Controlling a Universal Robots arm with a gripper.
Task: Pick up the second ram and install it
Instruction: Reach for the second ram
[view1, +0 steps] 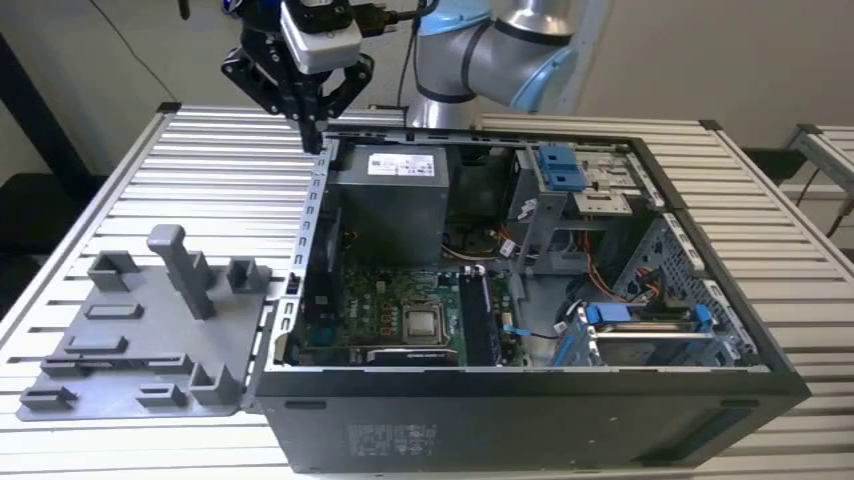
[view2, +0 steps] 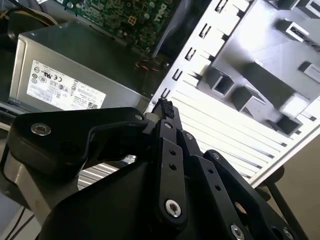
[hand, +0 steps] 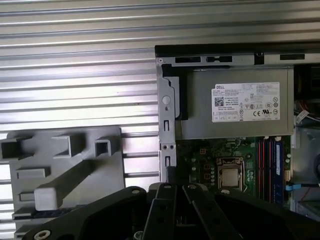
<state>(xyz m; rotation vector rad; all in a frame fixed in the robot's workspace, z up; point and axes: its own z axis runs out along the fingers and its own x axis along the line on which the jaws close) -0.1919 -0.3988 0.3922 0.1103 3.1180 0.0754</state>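
Slatted metal worktop (view1: 200, 170) carries an open computer case (view1: 534, 420) beside a grey holder tray (view1: 120, 340). Near the edge by the arm's base, the gripper (view1: 316, 135) hangs clenched, visibly holding nothing.

**Covered, cropped, too small**

In the first wrist view the gripper (hand: 171, 176) covers the near end of the grey holder tray (hand: 112, 175) and of the motherboard (hand: 200, 167). The memory slots (hand: 267, 160) are too small to tell which are filled. The exterior view's edges crop the arm (view1: 501, 45).
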